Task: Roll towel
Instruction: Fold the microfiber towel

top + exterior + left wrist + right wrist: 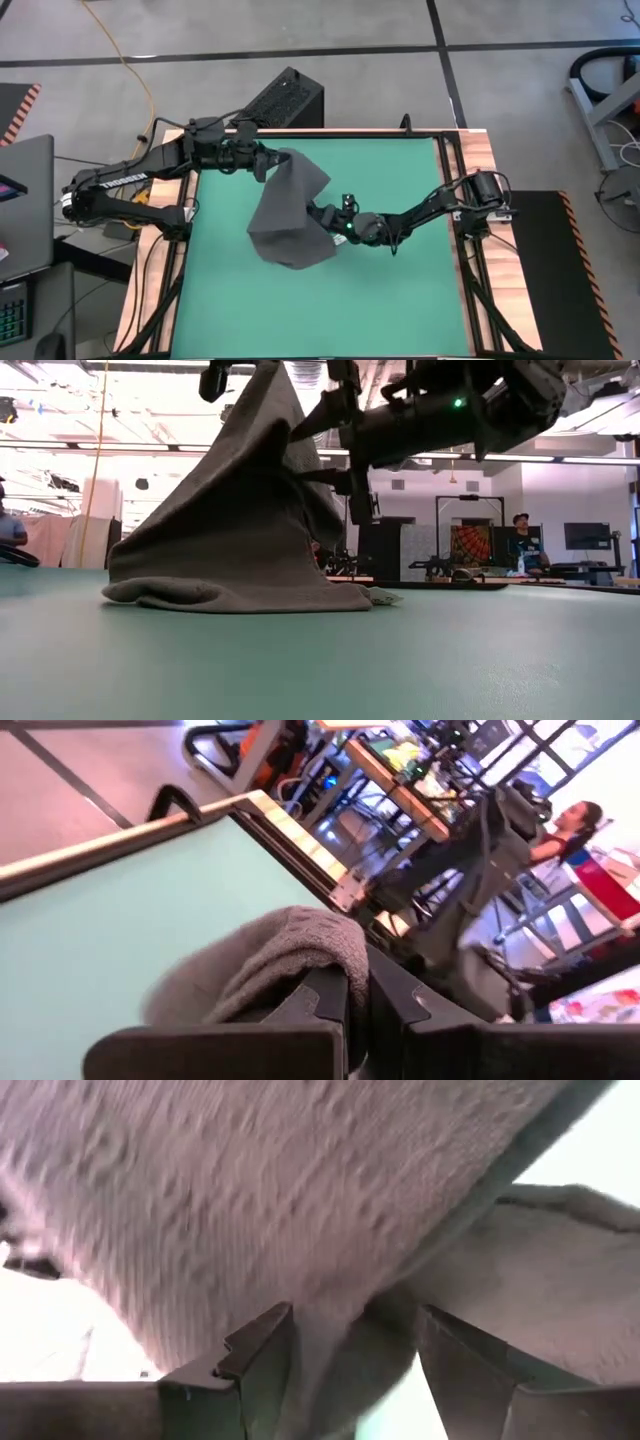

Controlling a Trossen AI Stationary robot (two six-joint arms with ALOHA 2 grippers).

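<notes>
The left fingers are clamped on a top corner of the towel, holding it up above the green mat, while the right fingers stand apart at the towel's side, with a fold of cloth between them but not pinched. From above, the towel sits just left of the frame's centre, draped from the left fingers at upper left down to a heap on the mat; the right arm reaches in from the right edge of the counter to the towel's right flank. In the low view the towel rises like a tent at left of centre, its peak at the top edge of the frame and its lower edge bunched on the mat; the right fingers press in against its upper right slope. A person stands far back on the right. The left wrist view shows grey cloth bulging over the shut fingers at bottom centre, with the mat on the left. The right wrist view is filled with the towel, a fold hanging between the two spread fingers at the bottom.
</notes>
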